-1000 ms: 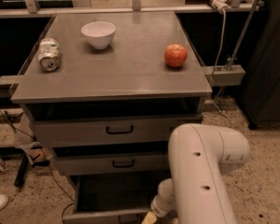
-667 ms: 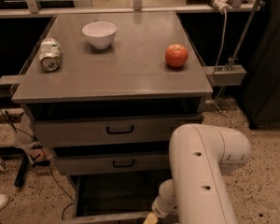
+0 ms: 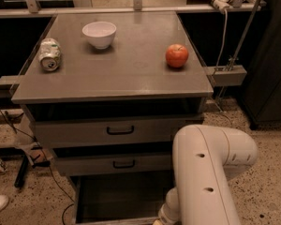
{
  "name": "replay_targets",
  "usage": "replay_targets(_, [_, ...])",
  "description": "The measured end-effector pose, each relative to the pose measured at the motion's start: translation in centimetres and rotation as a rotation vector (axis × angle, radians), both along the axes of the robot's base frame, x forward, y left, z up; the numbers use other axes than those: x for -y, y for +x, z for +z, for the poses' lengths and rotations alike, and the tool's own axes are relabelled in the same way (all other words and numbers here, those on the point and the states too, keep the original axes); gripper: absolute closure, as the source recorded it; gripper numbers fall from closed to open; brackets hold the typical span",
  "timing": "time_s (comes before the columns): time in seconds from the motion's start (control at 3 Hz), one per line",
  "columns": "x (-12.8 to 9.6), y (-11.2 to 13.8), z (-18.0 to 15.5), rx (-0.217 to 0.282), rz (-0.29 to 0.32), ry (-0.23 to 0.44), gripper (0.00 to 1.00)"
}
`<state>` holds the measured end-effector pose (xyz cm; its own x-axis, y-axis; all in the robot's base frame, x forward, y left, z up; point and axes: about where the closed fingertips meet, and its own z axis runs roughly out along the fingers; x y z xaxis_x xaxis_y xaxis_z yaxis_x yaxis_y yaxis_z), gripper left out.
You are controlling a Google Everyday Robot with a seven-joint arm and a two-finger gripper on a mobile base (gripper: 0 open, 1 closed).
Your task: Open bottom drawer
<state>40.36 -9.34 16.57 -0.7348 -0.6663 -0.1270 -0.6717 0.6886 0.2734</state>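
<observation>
The grey cabinet has a top drawer front and a mid drawer front, both closed, each with a black bar handle. Below them the bottom drawer stands pulled out toward me, showing its dark interior. Its front and handle lie at or below the lower edge of the view. My white arm reaches down at the lower right, with its wrist at the drawer's front right corner. The gripper itself is below the view's edge.
On the cabinet top lie a crushed can at the left, a white bowl at the back and a red apple at the right. Cables and a stand foot lie on the floor at the left.
The bottom drawer has slid slightly further out toward me. The arm has barely shifted.
</observation>
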Motion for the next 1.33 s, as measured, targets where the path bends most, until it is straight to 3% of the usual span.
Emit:
replay_targets(0.33, [1.7,-2.0,0.0,-0.02,-0.042,-0.02,0.0])
replay_targets(1.33, [2.9,-3.5,0.4,-0.032,-0.088,-0.041,0.0])
